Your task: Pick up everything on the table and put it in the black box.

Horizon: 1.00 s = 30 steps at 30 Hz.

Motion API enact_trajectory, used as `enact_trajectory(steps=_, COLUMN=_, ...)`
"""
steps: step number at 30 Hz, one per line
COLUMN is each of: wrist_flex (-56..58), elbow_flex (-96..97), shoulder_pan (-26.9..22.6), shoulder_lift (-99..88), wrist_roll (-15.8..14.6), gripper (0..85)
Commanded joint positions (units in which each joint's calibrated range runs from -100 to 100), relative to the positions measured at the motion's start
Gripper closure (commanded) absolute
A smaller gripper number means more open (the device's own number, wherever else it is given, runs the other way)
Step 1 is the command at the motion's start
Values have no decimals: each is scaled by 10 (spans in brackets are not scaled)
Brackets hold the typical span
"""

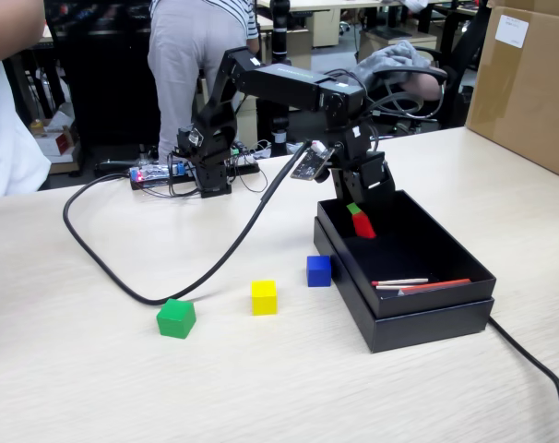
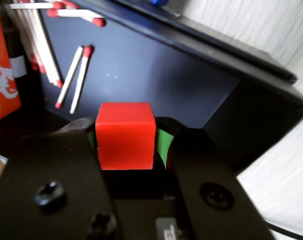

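Observation:
My gripper (image 1: 361, 220) hangs over the far end of the black box (image 1: 427, 318), shut on the red cube (image 1: 363, 224). In the wrist view the red cube (image 2: 125, 135) sits squeezed between the gripper's (image 2: 126, 142) green-lined jaws, above the box floor (image 2: 156, 75). On the table (image 1: 95, 388) left of the box lie the blue cube (image 1: 318, 270), the yellow cube (image 1: 264, 297) and the green cube (image 1: 176, 318).
Red-tipped matchsticks (image 1: 413, 284) lie inside the box, also seen as matchsticks (image 2: 71, 75) beside an orange matchbox (image 2: 4, 80). A black cable (image 1: 113, 277) loops across the table behind the cubes. A brown cardboard box (image 1: 529, 83) stands at the far right. People stand behind the table.

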<state>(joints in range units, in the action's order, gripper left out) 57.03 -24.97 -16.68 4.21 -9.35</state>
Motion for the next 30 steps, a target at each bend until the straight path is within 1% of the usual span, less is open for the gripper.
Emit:
enact_trajectory(steps=1, wrist_flex=2, elbow_flex=-40, shoulder_pan=-4, shoulder_lift=20, wrist_roll=-7, gripper=708)
enact_trajectory(steps=4, wrist_flex=2, elbow_flex=-32, shoulder_pan=-4, shoulder_lift=34, wrist_roll=-9, gripper=696)
enact_trajectory(steps=5, wrist_flex=4, elbow_flex=-28, shoulder_pan=-4, shoulder_lift=35, wrist_roll=-10, gripper=626)
enact_trajectory(steps=6, wrist_flex=8, elbow_flex=-29, shoulder_pan=-4, shoulder_lift=37, wrist_roll=-11, gripper=591)
enact_trajectory(steps=7, wrist_flex=13, elbow_flex=-30, shoulder_pan=-4, shoulder_lift=37, wrist_roll=-11, gripper=563)
enact_trajectory(steps=10, wrist_flex=18, elbow_flex=-29, shoulder_pan=-4, shoulder_lift=25, wrist_roll=-14, gripper=515)
enact_trajectory(steps=12, wrist_flex=18, elbow_flex=-25, shoulder_pan=-1, shoulder_lift=-12, wrist_roll=-16, gripper=448)
enact_trajectory(steps=13, wrist_flex=18, elbow_flex=-26, shoulder_pan=0, shoulder_lift=-28, wrist_roll=-17, gripper=434)
enact_trajectory(steps=19, wrist_flex=18, elbow_flex=-49, shoulder_pan=17, shoulder_lift=-187, wrist_roll=-15, gripper=423)
enact_trajectory(steps=22, wrist_flex=18, elbow_flex=-38, shoulder_pan=37, shoulder_lift=-301, wrist_roll=2, gripper=423)
enact_trajectory(steps=23, wrist_flex=18, elbow_flex=-34, shoulder_pan=39, shoulder_lift=-310, wrist_roll=4, gripper=423)
enact_trajectory(steps=26, wrist_flex=18, elbow_flex=11, shoulder_pan=63, shoulder_lift=-395, wrist_roll=17, gripper=376)
enact_trajectory(steps=28, wrist_flex=18, elbow_flex=51, shoulder_pan=83, shoulder_lift=-443, wrist_roll=26, gripper=363)
enact_trajectory(steps=29, wrist_flex=17, elbow_flex=99, shoulder_pan=105, shoulder_lift=-489, wrist_roll=37, gripper=360)
enact_trajectory(steps=30, wrist_flex=13, elbow_flex=125, shoulder_pan=116, shoulder_lift=-511, wrist_roll=39, gripper=358)
